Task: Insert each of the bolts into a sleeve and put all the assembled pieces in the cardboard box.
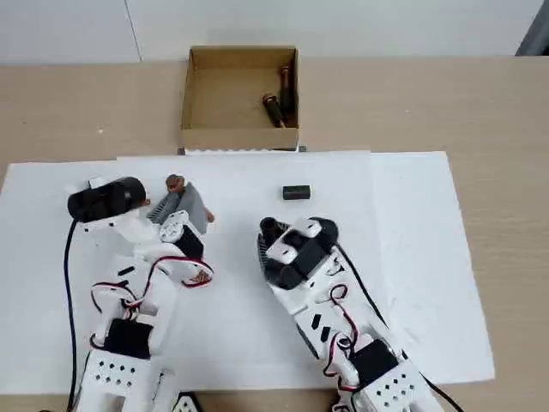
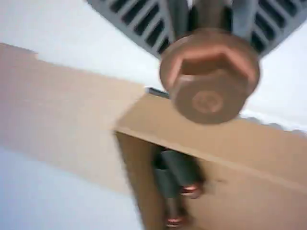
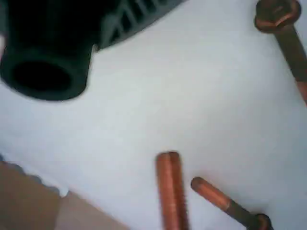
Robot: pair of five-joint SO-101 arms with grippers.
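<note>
The left end effector (image 1: pixel 177 196) is closed on a bolt (image 2: pixel 209 76). Its grey ribbed fingers (image 2: pixel 134 14) pinch the shank, and the head points toward the cardboard box (image 1: pixel 196 94). The bolt is copper-coloured, with a hexagonal head on a round flange. It hangs over the white paper (image 1: pixel 412 257), near the box's front wall.

The right end effector (image 1: pixel 271 232) sits mid-paper and carries a sleeve (image 3: pixel 45 67), a short black tube with an open round bore. The grip is hard to make out, but the sleeve appears clamped at the tip.

In the right wrist view, three loose bolts (image 3: pixel 169 189) lie on the paper. They have slim copper shanks, and two show flanged heads.

A spare sleeve (image 1: pixel 296 192) lies on its side on the paper, between the right end effector and the box and touching neither.

The box stands open on the tan bench (image 1: pixel 446 94) at the paper's far edge. It holds the assembled pieces (image 1: pixel 279 101), dark sleeves with copper ends showing, against its right wall.
</note>
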